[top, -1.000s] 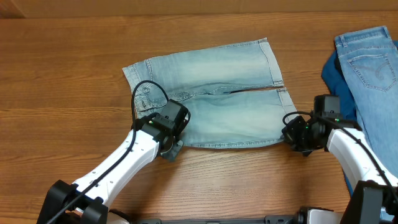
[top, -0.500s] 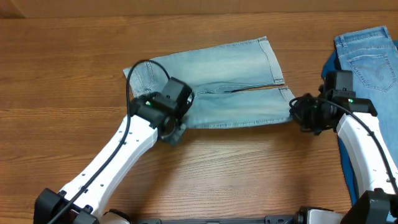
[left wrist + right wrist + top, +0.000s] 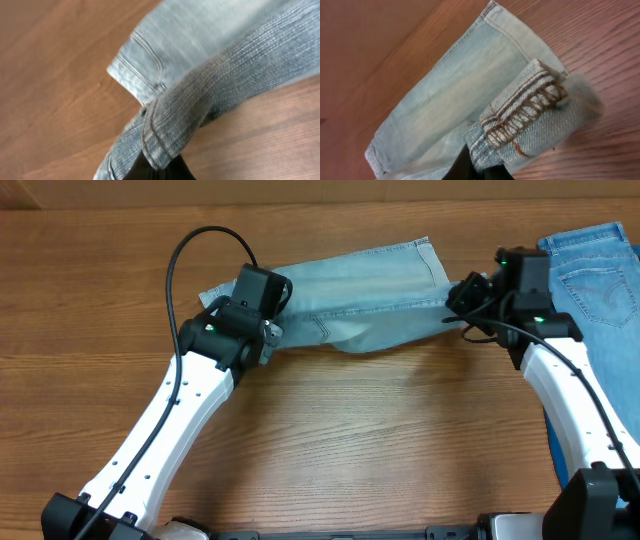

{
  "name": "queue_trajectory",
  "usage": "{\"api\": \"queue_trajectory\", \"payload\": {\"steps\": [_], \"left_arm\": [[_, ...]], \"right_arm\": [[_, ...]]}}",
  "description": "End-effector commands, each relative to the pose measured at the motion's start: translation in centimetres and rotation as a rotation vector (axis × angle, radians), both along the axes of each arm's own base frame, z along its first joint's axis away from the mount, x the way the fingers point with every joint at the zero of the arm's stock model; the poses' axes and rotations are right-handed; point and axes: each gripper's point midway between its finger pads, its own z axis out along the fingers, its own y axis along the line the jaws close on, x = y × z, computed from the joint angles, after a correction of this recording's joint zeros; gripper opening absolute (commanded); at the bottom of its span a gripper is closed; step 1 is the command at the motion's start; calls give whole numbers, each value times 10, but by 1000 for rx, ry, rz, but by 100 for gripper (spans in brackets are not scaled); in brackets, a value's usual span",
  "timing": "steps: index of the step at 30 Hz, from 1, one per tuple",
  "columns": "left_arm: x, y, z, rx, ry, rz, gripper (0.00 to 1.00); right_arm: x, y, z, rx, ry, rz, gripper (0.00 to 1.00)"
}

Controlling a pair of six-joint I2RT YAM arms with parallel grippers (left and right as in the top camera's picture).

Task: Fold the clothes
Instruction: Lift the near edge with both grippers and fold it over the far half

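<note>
The brown wood-grain tabletop (image 3: 380, 440) is bare on its near side. Farther back, the left gripper (image 3: 272, 332) pinches the waistband end of the pale denim shorts (image 3: 370, 270). The right gripper (image 3: 456, 296) pinches the frayed leg hem. The shorts lie at the far side, sagging between them. The denim looks soft and light, and its thick seams should grip well. No label is readable.

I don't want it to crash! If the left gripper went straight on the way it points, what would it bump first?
Probably the flat part of the pale denim shorts, lying just beyond the fold that the left gripper is pinching, then the table under them. Depth is hard to judge.
</note>
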Motion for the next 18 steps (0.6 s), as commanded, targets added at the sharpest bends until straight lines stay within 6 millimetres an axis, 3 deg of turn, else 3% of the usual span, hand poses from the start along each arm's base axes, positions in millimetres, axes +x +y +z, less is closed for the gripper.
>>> {"api": "queue_trajectory", "payload": {"steps": [1, 3, 8, 15, 18], "left_arm": [[24, 4, 12, 38, -73, -25, 4], [32, 3, 5, 48, -70, -38, 4], [49, 2, -41, 101, 12, -54, 4], [73, 36, -35, 74, -53, 35, 4], [79, 40, -37, 38, -60, 30, 4]], "right_arm": [[21, 0, 14, -77, -82, -32, 4], [28, -2, 20, -96, -124, -51, 4], [53, 0, 29, -87, -225, -59, 4], [77, 3, 1, -77, -237, -65, 4], [87, 3, -9, -77, -252, -66, 4]]}}
